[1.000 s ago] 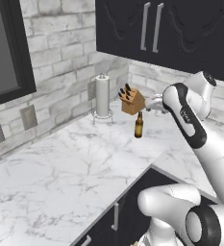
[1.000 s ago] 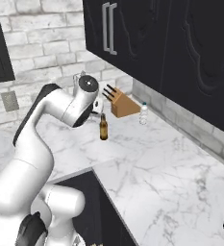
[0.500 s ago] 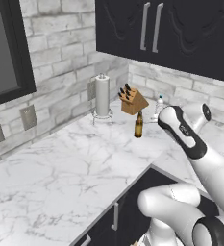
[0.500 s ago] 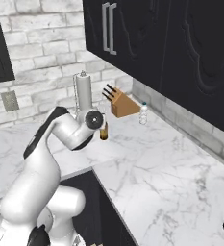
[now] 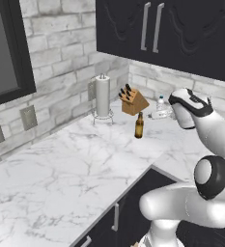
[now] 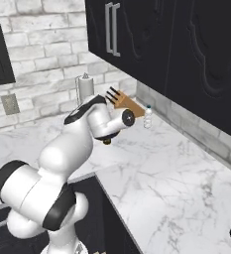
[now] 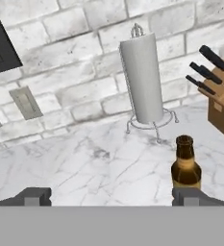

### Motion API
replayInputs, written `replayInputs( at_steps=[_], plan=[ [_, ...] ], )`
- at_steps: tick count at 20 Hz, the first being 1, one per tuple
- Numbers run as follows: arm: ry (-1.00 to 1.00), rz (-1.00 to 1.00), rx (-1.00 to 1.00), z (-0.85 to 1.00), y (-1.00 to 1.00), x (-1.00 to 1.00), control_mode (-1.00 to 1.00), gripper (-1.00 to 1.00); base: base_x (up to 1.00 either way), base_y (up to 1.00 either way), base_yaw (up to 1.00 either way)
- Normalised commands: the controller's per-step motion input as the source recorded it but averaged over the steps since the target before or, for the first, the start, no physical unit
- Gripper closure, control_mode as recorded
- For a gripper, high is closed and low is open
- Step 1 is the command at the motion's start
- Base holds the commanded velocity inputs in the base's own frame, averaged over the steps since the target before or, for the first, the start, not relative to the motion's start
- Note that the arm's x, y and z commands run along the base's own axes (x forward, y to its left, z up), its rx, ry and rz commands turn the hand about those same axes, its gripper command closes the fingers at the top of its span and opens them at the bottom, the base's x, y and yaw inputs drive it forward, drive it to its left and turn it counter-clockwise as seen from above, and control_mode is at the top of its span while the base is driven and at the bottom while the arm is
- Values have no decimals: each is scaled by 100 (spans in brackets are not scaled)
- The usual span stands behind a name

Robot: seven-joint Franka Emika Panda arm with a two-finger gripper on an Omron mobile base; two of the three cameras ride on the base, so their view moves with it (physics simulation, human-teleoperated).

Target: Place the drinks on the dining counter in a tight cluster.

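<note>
In the left base view, the brown glass bottle (image 5: 139, 126) stands upright on the marble bench (image 5: 75, 169), to the left of the white arm's hand and a little nearer the camera. The clear water bottle (image 5: 161, 107) stands just beyond the hand, near the brick wall. The knife block (image 5: 134, 102) and the paper-towel roll (image 5: 103, 96) sit farther left along the wall.

In the right base view, the arm's wrist covers most of the brown bottle; the water bottle (image 6: 147, 117) stands to the right of the wrist, just beside the knife block (image 6: 125, 103).

In the hand view, the tool (image 7: 117, 197) is spread wide, its fingertips (image 7: 32, 196) far apart with nothing between them. The brown bottle (image 7: 185, 166) rises just behind the right-hand tip, not gripped. The paper-towel roll (image 7: 143, 84) stands beyond it against the wall.
</note>
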Motion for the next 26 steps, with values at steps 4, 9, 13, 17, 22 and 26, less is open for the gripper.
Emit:
replayInputs(
  at_steps=[4,9,13,17,22,26],
  plan=[
    [-2,23,0,0,-31,19,-100,-100,0,0,0],
    [-11,17,0,-26,-4,12,-100,-100,0,0,0],
    [-24,9,4,-42,0,8,-100,-100,0,0,0],
    [-25,9,6,-54,0,6,-100,-100,0,0,0],
    [-13,9,5,-17,0,4,-100,-100,0,0,0],
    [0,6,0,0,0,11,-100,-100,0,0,0]
  ],
)
